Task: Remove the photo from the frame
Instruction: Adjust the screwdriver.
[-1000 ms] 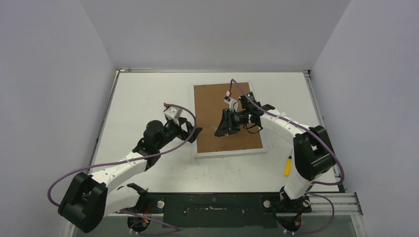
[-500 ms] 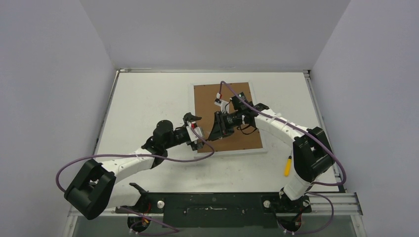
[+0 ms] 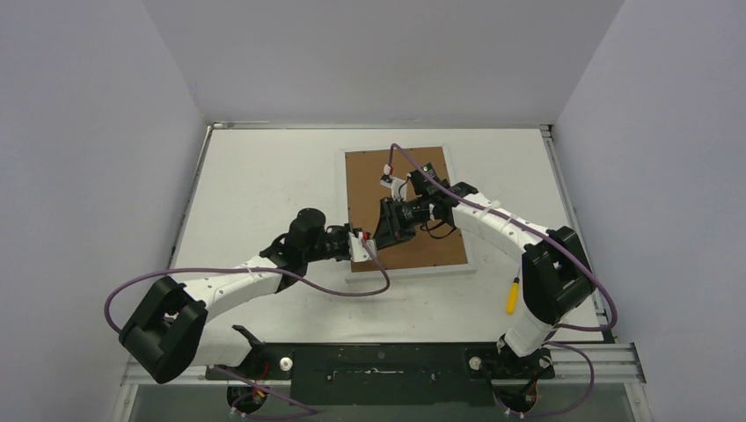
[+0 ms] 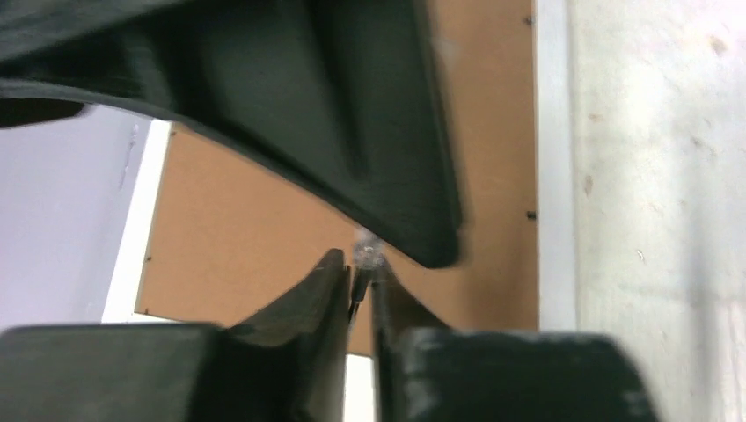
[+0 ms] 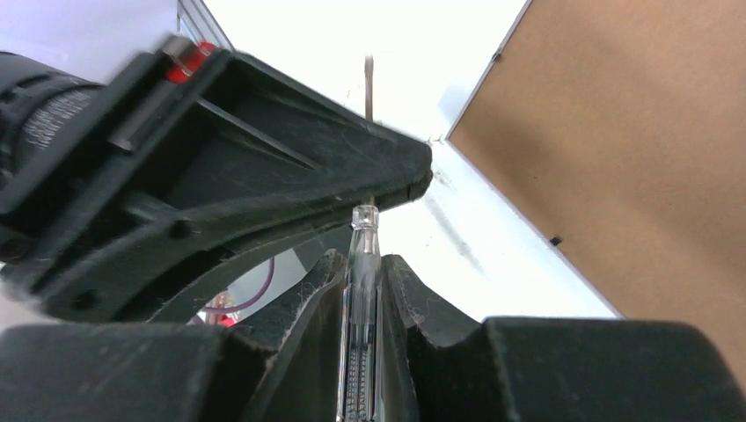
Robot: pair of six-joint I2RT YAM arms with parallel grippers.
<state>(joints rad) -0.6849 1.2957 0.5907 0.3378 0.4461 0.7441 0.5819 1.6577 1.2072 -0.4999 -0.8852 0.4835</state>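
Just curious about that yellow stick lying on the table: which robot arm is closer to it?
The right arm: its elbow stands just beside the yellow stick. The left arm stretches in from the other side, well away from it.

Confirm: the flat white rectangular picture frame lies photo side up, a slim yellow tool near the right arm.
Wrong: the flat white rectangular picture frame lies back up; the top external view shows its brown fibreboard panel. The slim yellow tool is near the right arm.
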